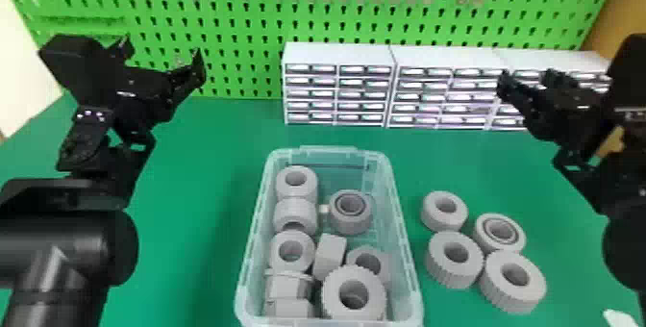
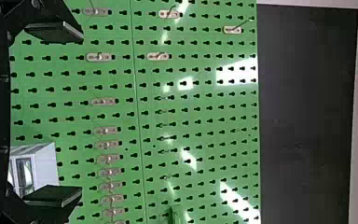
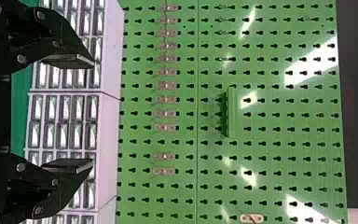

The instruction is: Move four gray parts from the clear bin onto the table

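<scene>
My left gripper (image 1: pixel 161 56) is raised at the left, away from the bin, open and holding nothing; its two fingers stand wide apart at the left gripper (image 2: pixel 53 112) in its wrist view. At the right, my right gripper (image 1: pixel 528 78) is also up in the air, open and unladen, as the right gripper (image 3: pixel 70 113) in its own view confirms. The clear bin (image 1: pixel 406 249) stands between the arms with several gray parts inside, among them a ribbed ring (image 1: pixel 331 292). On the table right of it lie more gray rings (image 1: pixel 454 278), grouped close together.
White drawer cabinets (image 1: pixel 336 54) line the back of the green table (image 1: pixel 192 196), before a green pegboard (image 1: pixel 230 18) with hooks. A small white object (image 1: pixel 620 319) is at the table's lower right.
</scene>
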Controlling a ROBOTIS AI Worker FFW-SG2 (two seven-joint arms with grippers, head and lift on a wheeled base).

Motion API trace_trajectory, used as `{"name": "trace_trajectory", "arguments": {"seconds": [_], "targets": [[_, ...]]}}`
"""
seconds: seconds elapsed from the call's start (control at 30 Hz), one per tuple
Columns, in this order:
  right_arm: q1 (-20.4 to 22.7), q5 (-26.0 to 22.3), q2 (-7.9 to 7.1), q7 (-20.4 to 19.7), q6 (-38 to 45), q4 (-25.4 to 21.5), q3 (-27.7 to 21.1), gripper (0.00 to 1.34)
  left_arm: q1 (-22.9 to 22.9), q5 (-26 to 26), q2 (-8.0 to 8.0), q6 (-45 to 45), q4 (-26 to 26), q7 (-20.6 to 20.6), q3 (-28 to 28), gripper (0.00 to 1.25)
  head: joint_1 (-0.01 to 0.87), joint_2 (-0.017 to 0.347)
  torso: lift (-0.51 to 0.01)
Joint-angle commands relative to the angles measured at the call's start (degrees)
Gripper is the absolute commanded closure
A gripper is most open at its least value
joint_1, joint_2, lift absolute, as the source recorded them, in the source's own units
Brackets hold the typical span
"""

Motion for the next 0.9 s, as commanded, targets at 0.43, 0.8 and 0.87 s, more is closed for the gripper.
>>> {"name": "trace_trajectory", "arguments": {"seconds": [0.43, 0.8, 0.87], "targets": [[0.18, 0.26, 0.10, 0.00, 0.00, -0.09, -0.27, 0.51, 0.00, 0.02, 0.05, -0.05, 0.00, 0.00, 0.02, 0.13, 0.678, 0.034, -0.050], [0.27, 0.79, 0.19, 0.00, 0.00, -0.18, -0.35, 0.51, 0.09, 0.02, 0.05, -0.05, 0.00, 0.00, 0.02, 0.13, 0.678, 0.034, -0.050], [0.27, 0.88, 0.19, 0.00, 0.09, -0.18, -0.35, 0.51, 0.09, 0.02, -0.04, -0.05, 0.00, 0.00, 0.02, 0.13, 0.678, 0.034, -0.050]]}}
